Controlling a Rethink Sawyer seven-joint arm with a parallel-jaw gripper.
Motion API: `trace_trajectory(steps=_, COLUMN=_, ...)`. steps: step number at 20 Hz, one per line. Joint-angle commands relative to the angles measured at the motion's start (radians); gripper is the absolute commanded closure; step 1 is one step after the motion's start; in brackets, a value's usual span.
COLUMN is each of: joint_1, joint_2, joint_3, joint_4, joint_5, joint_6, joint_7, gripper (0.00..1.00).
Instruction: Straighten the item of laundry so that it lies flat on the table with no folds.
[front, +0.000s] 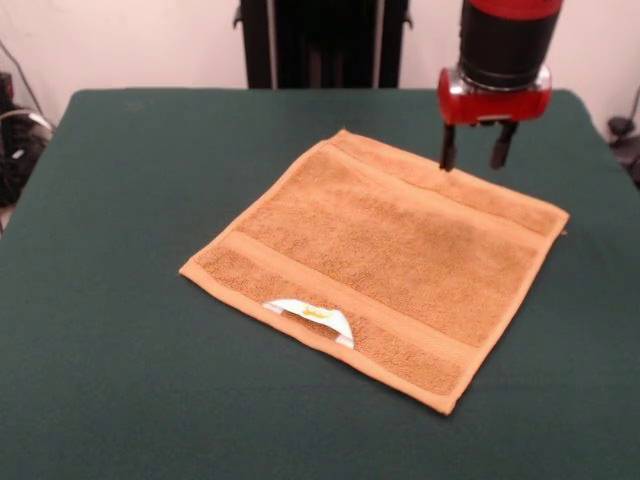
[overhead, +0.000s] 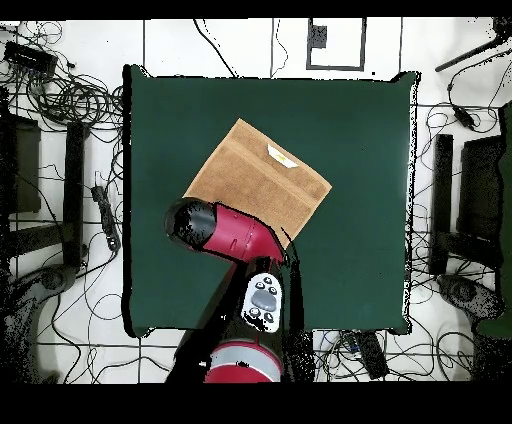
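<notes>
The orange-tan terry towel (front: 385, 255) lies spread out on the dark green table (front: 120, 350), turned like a diamond, with flat woven bands near two edges. Its white label (front: 312, 316) is turned up onto the near band. No large fold shows. My gripper (front: 472, 150) hangs just above the towel's far edge near the right corner, open and empty. In the overhead view the towel (overhead: 262, 185) lies at the table's (overhead: 360, 130) middle, the label (overhead: 282, 156) near its upper edge, and the arm (overhead: 225, 228) hides the gripper and the towel's lower left corner.
The robot's pedestal (front: 322, 40) stands behind the table's far edge. Cables and stands (overhead: 60, 100) lie on the floor around the table. Bare green cloth surrounds the towel on all sides.
</notes>
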Motion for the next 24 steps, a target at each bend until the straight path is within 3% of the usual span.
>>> trace_trajectory(steps=1, joint_1=0.012, joint_2=0.015, joint_3=0.043, joint_4=-0.009, joint_5=0.006, joint_6=0.117, joint_7=0.261, gripper=0.0)
trace_trajectory(steps=14, joint_1=-0.137, joint_2=-0.016, joint_3=0.09, joint_4=0.035, joint_5=-0.119, joint_6=0.057, joint_7=0.068, gripper=0.0)
trace_trajectory(steps=24, joint_1=-0.229, joint_2=-0.019, joint_3=0.156, joint_4=0.046, joint_5=-0.2, joint_6=0.034, joint_7=0.045, gripper=0.0)
